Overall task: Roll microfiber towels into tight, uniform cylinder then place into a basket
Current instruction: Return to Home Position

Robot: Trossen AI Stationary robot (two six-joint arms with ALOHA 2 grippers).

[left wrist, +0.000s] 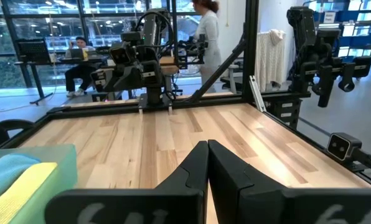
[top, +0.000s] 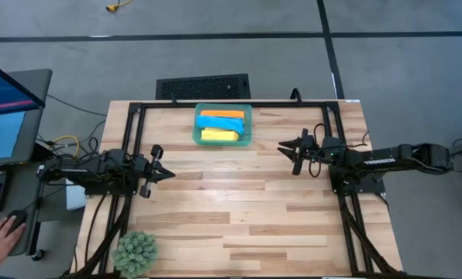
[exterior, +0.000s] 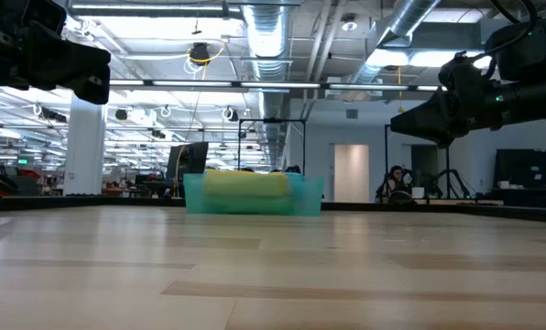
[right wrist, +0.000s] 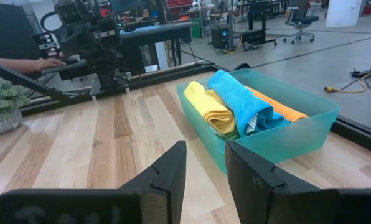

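Translucent teal basket [top: 249,125] sits mid-way along the table's far edge, packed with rolled towels lying side by side and touching: orange towel [top: 222,114], blue towel [top: 219,124], yellow towel [top: 219,136]. Left gripper [top: 167,173] hangs above the boards at the left, fingers pressed together, empty; right gripper [top: 282,145] hangs near the basket, apart from it, fingers slightly spread, holding nothing; the white lettering on its forearm reads TROSSEN. Pale plank table [top: 239,217] with black frame rails, spiky plant ball [top: 135,252] at the near-left corner, grey concrete floor with dark lines, a person's hand [top: 0,232] on a mouse at the left desk.
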